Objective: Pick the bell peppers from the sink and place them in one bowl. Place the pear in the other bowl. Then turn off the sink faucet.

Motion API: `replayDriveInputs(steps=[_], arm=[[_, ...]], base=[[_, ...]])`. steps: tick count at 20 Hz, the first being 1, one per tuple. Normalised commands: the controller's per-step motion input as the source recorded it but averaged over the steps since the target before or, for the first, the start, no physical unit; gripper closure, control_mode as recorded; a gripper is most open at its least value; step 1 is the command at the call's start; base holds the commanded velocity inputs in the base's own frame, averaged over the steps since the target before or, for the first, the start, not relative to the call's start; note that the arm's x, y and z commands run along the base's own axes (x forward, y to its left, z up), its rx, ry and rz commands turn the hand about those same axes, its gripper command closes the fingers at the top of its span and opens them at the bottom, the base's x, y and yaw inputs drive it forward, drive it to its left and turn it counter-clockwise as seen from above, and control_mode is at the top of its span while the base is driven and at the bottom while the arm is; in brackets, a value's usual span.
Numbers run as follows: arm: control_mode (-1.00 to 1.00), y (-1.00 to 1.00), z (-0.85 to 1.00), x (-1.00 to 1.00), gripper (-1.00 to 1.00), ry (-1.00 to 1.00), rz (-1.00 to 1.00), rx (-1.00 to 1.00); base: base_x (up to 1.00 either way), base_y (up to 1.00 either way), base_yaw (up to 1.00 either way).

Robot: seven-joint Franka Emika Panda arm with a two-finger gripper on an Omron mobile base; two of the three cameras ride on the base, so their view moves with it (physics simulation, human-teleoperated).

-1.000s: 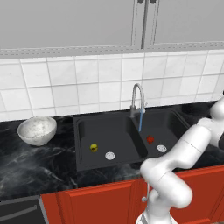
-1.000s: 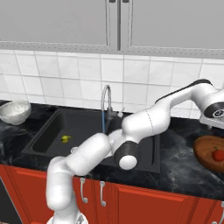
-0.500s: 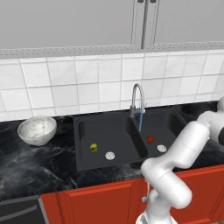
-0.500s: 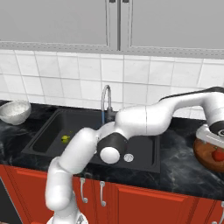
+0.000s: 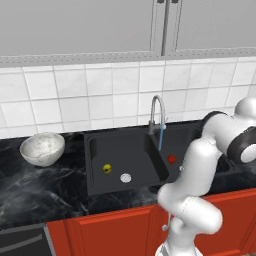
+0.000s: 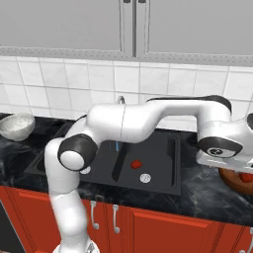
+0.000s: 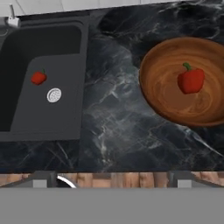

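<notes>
Since a moment ago my arm has swung back left, and my gripper [image 7: 112, 177] hangs with jaws spread wide, holding nothing. One bell pepper [image 7: 190, 80] lies in the wooden bowl [image 7: 162, 94] on the dark counter [image 7: 109, 109]. Another red pepper [image 7: 38, 77] sits in the sink [image 5: 95, 150] beside a drain disc [image 7: 54, 95]. From the left base camera, the pear [image 5: 107, 168] lies in the other basin, the white bowl [image 5: 42, 148] well apart, water running from the faucet [image 5: 156, 114].
</notes>
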Motion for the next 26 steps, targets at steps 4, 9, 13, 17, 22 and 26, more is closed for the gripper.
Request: replayDriveInputs(steps=[4,9,13,17,22,26], arm=[[-1.00,1.00,0.21,-0.09,-1.00,0.00,0.00,-0.31],[-1.00,1.00,0.42,0.00,-1.00,0.01,0.00,-0.21],[-1.00,1.00,0.63,0.00,-1.00,0.11,-0.02,-0.02],[-1.00,1.00,0.47,-0.03,-1.00,0.20,-0.04,0.01],[-1.00,0.82,0.03,-0.01,-1.00,0.16,-0.02,0.13],[-1.00,0.57,-0.05,0.00,-1.00,0.04,0.00,0.30]], base=[[0.00,0.00,0.00],[0.00,0.00,0.00],[0.00,0.00,0.00],[0.00,0.00,0.00],[0.00,0.00,0.00],[0.00,0.00,0.00]])
